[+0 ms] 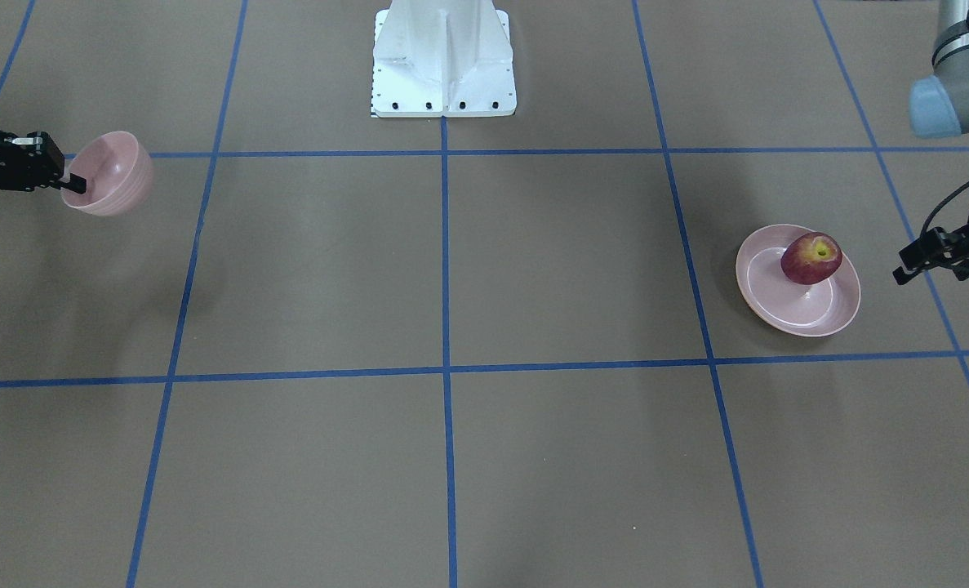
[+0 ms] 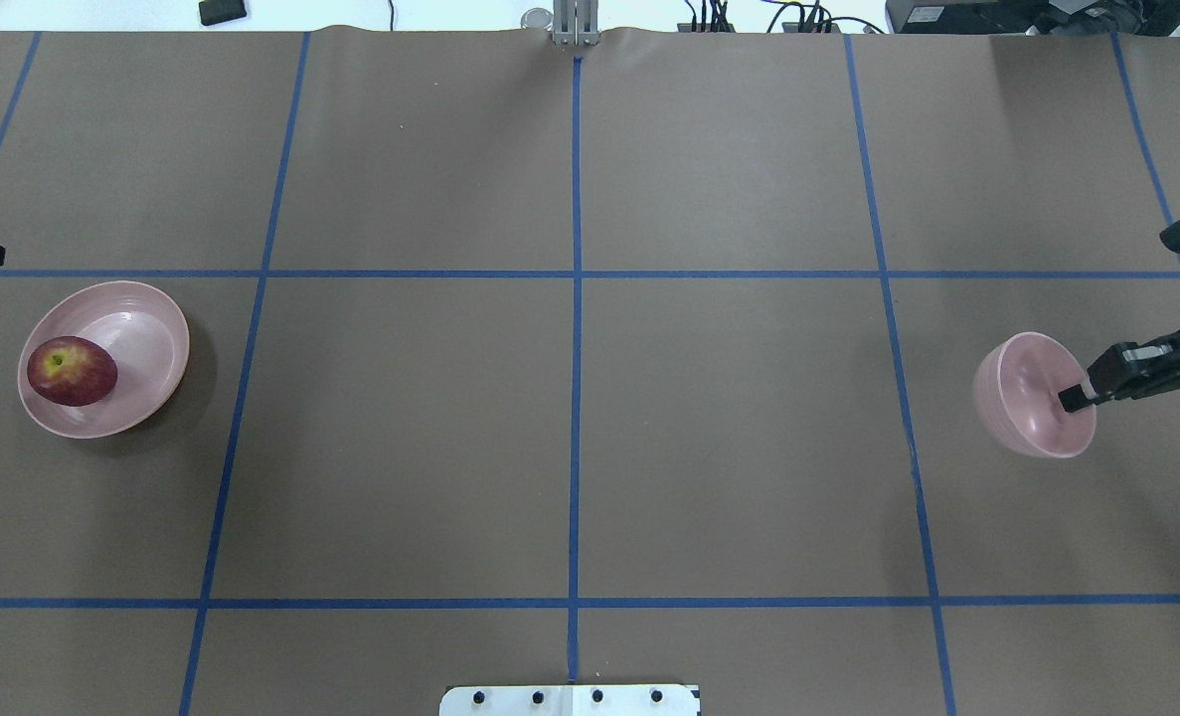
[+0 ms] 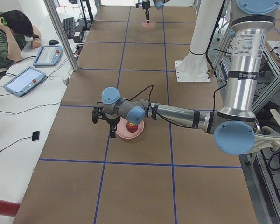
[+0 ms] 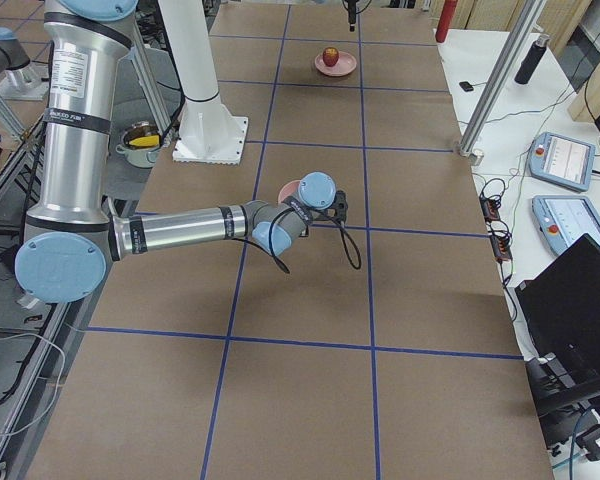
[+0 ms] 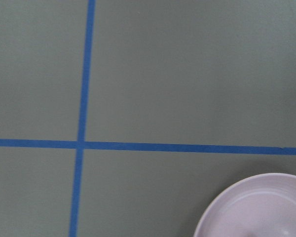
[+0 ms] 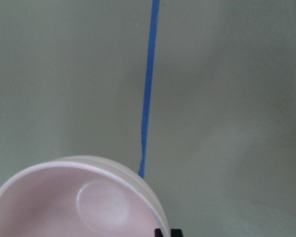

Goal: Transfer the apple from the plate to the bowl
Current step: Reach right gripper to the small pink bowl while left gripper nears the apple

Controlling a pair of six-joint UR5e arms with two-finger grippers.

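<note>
Two grippers: right gripper clamps bowl rim; left gripper beside plate holding apple, open.

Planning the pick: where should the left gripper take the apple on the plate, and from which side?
Take the apple across its widest girth, coming straight down with the left gripper. Its stem hollow faces roughly up, so the rounded flanks are exposed. It sits off-centre, close to the raised rim of the plate, which would likely block a low sideways approach.
</note>
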